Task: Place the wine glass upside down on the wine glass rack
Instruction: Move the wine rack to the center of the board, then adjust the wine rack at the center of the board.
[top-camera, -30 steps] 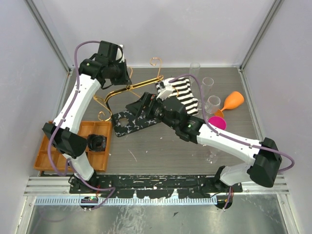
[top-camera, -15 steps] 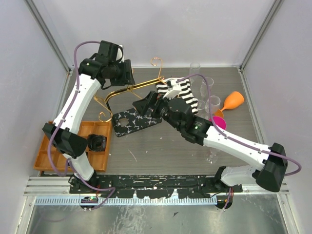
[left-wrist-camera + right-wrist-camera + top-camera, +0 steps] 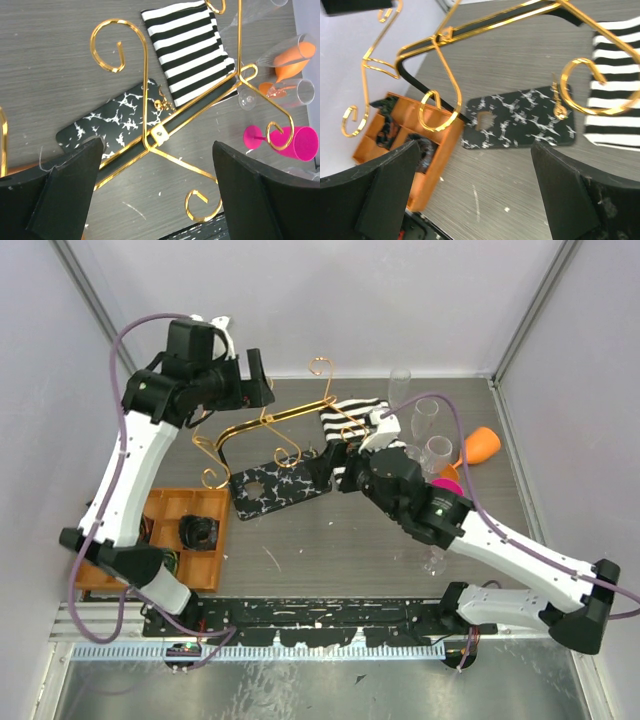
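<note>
Readable text, labels, brands, numbers, signs: none in any view.
Rack (image 3: 280,483): base shows white marbling only, no lettering.
Cloth (image 3: 355,415): plain black-and-white stripes.
Tray (image 3: 170,505): orange, no marking that can be made out.

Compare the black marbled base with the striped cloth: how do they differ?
Pattern: the marbled base has irregular white veins on black; the striped cloth has even black and white bands.
Opening: the base shows a small hole near one end; the cloth shows none.
Place: in the top view the base lies left of the cloth.
Both are rectangular and lie flat on the table.
</note>
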